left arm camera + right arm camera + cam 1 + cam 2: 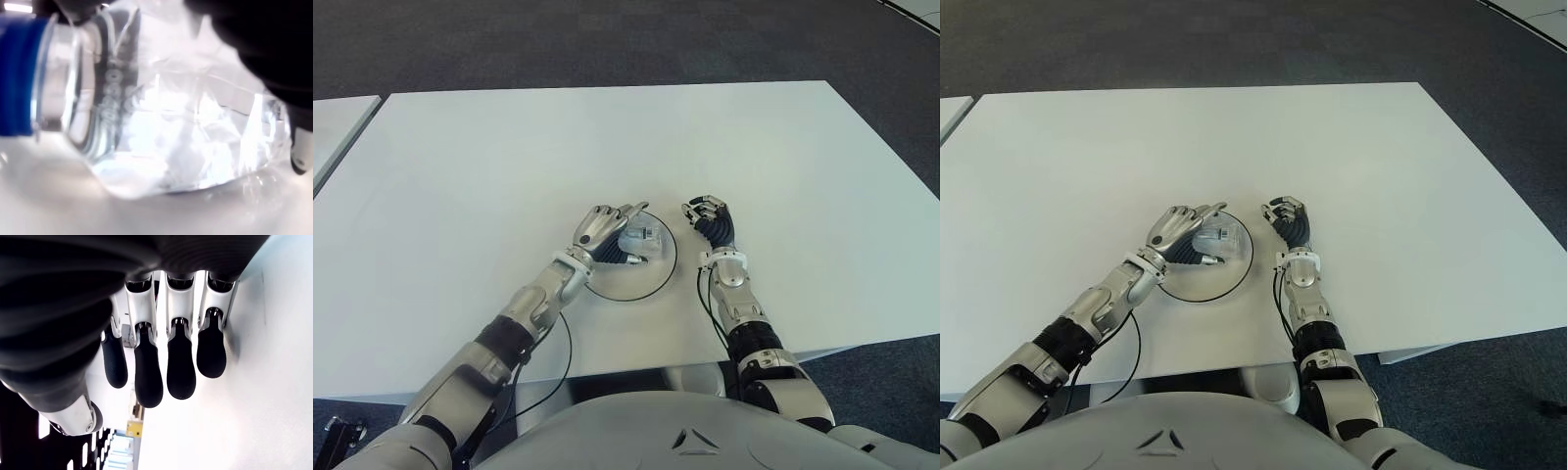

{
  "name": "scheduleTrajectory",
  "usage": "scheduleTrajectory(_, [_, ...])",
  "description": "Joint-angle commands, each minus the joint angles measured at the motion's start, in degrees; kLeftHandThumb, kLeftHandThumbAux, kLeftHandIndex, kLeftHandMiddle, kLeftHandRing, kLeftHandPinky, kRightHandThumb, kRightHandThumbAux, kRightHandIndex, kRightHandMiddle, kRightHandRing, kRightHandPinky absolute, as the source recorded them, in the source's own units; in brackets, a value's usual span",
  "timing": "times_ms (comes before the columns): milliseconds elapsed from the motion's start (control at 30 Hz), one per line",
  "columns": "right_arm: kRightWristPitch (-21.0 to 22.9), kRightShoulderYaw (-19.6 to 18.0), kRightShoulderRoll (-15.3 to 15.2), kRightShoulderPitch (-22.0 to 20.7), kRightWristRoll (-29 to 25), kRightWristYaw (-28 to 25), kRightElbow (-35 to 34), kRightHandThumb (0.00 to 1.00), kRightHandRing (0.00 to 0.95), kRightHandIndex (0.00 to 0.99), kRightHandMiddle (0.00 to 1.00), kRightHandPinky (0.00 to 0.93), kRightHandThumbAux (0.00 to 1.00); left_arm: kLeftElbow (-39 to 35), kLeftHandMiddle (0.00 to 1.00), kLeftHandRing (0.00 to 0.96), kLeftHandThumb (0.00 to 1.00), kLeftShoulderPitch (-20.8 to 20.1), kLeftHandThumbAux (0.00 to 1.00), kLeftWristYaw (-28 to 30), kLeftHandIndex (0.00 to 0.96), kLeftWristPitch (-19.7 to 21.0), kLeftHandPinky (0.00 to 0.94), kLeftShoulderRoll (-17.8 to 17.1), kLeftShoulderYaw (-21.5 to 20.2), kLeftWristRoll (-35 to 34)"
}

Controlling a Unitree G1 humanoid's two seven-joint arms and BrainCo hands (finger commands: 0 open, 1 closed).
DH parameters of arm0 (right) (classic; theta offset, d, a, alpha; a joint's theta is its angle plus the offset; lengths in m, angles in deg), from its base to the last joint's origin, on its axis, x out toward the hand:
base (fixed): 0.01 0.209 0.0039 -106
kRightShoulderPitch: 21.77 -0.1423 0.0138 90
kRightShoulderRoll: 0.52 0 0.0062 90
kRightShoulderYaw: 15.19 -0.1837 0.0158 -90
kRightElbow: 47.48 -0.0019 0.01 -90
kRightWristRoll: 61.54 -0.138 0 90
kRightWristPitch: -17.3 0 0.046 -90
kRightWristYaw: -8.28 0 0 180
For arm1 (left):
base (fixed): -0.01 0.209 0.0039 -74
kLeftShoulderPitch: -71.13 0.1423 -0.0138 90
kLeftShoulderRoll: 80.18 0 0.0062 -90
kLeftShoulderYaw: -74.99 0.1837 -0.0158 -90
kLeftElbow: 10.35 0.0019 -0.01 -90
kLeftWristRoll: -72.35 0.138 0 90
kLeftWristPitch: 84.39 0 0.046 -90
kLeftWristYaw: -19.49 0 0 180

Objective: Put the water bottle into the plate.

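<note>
The white counter [460, 176] carries a round plate [651, 279] near its front edge. The left robot hand [605, 233] is over the plate, fingers opening around the clear bottle [640, 241], which lies on its side within the plate's rim; its blue cap [17, 73] shows in the left wrist view. The right robot hand [710, 219] is just right of the plate, fingers curled, holding nothing.

left hand [604, 233] covers part of the water bottle [639, 241] and part of the plate [658, 277] rim. Left wrist view: bottle blurred, blue cap [17, 73] cut off at frame edge; bottle-to-plate contact can't be confirmed.
</note>
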Motion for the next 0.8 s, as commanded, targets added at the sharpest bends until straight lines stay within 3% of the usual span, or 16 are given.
scheduleTrajectory(33, [4.6,-0.1,0.5,4.6,-0.8,-0.5,4.6,0.704,0.645,0.432,0.656,0.636,0.730,3.0,0.000,0.000,0.213,2.0,0.465,-2.6,0.000,1.1,0.000,-0.6,1.5,2.3])
scheduleTrajectory(333, [5.2,0.2,0.4,4.5,-0.4,-0.5,4.4,0.703,0.650,0.433,0.661,0.646,0.730,3.0,0.000,0.000,0.090,2.0,0.448,-8.7,0.000,1.7,0.000,-0.5,1.9,5.0])
scheduleTrajectory(800, [5.1,0.4,0.4,4.6,-0.3,-0.4,4.3,0.703,0.654,0.432,0.666,0.635,0.730,3.0,0.000,0.000,0.033,2.2,0.429,-17.4,0.000,5.6,0.000,0.3,2.7,8.0])
